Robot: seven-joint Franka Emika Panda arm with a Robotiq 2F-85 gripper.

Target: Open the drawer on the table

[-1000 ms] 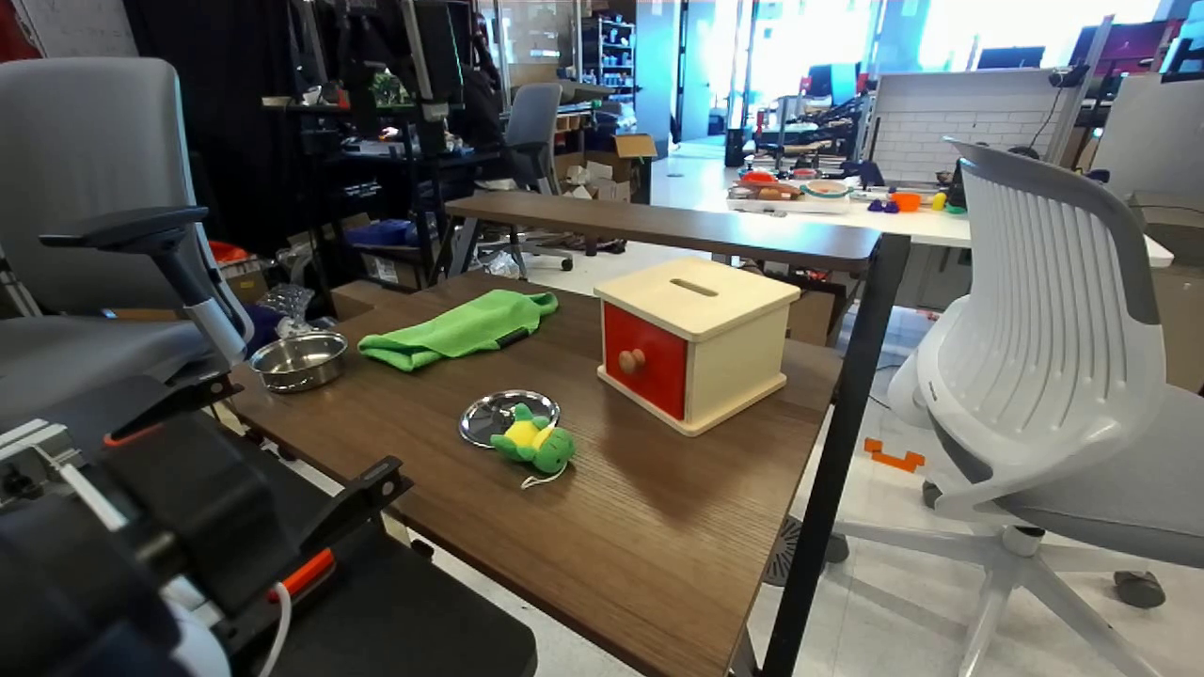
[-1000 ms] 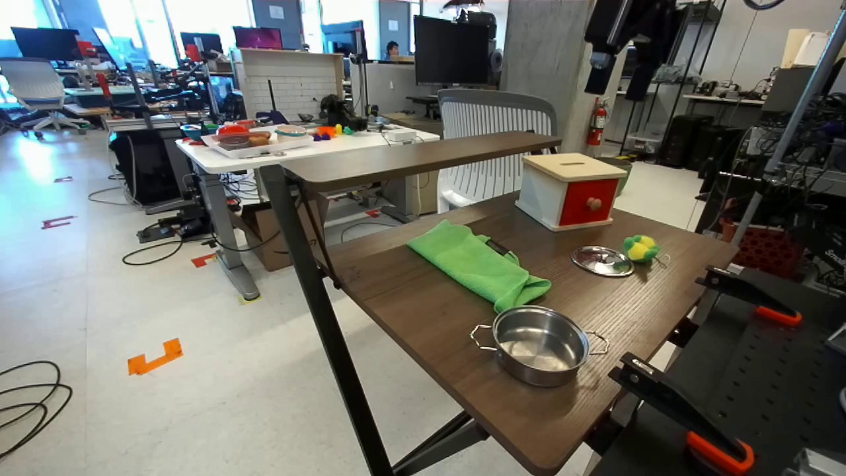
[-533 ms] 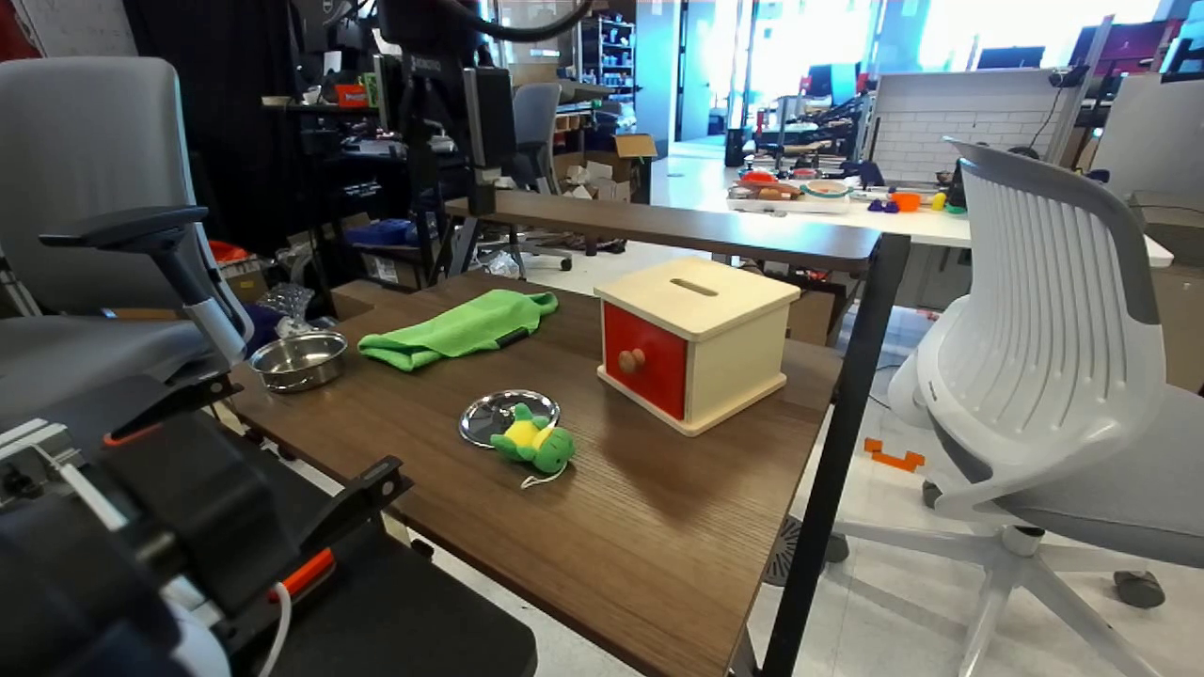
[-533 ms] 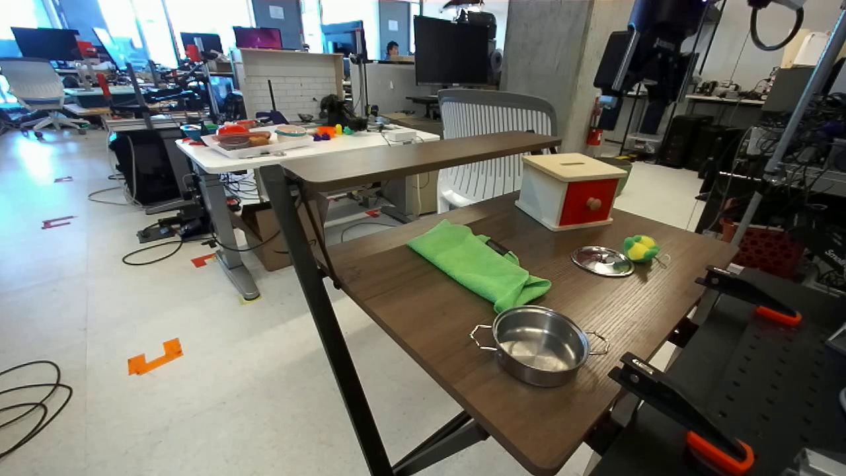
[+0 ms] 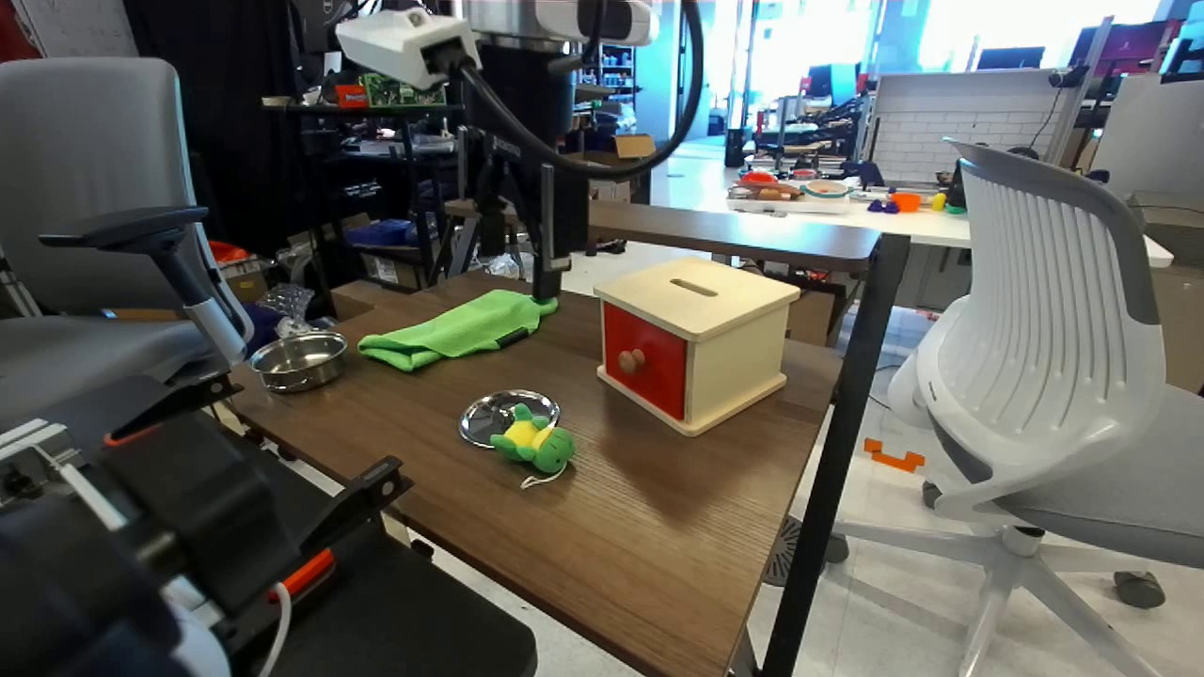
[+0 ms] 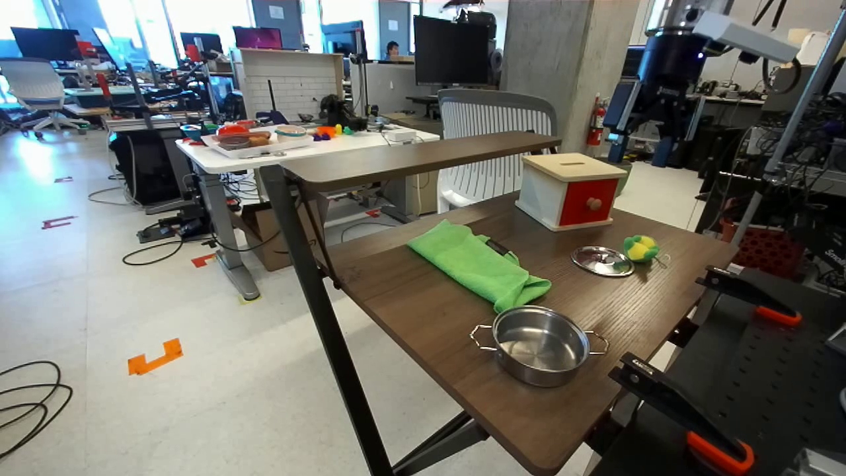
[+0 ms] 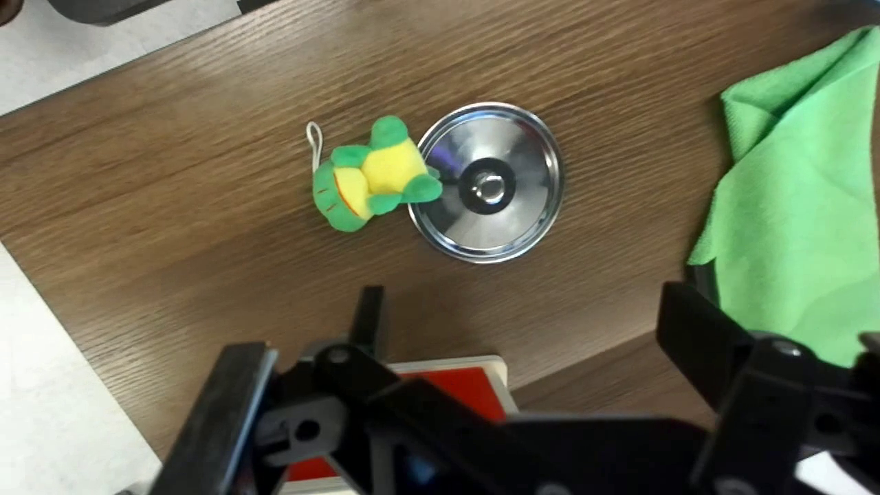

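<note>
The gripper [image 6: 639, 156], spread and empty, now hangs lower, the unopened drawer [image 5: 658, 371] seemingly nearer beneath it, suggesting approach.

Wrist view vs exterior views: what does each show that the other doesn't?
Wrist view only: the thin red line on the plush toy.

Exterior views only: the round knob on the drawer and the slot in the top of the wooden box.

Shared: toy, red drawer front, steel lid, green cloth, table, open gripper.
</note>
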